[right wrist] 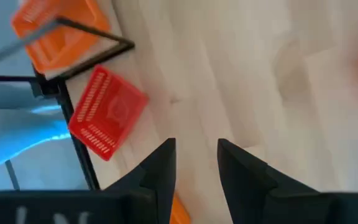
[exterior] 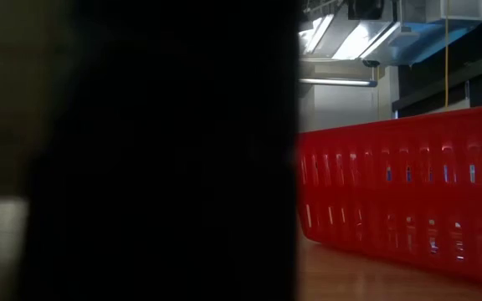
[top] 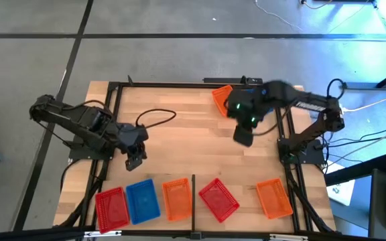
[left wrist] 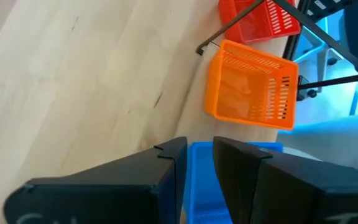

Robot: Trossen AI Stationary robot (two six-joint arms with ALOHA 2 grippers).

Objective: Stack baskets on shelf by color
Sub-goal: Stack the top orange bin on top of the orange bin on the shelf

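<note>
Baskets (top: pixel 173 199) lie unstacked in a row at the table's (top: pixel 179 140) 6 o'clock edge, another at 1 o'clock; sorting barely begun. Left pincer (top: pixel 135 159) and right pincer (top: pixel 244 138) hover spread, empty.

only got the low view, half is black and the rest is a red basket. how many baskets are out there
observer: Six show from above. Five sit in a row along one edge: red basket, blue basket, orange basket, second red basket, second orange basket. A third orange basket lies at the opposite edge.
operator: is either pincer holding one
observer: No. The left pincer is open, short of the blue basket; the right pincer is open and empty.
</note>
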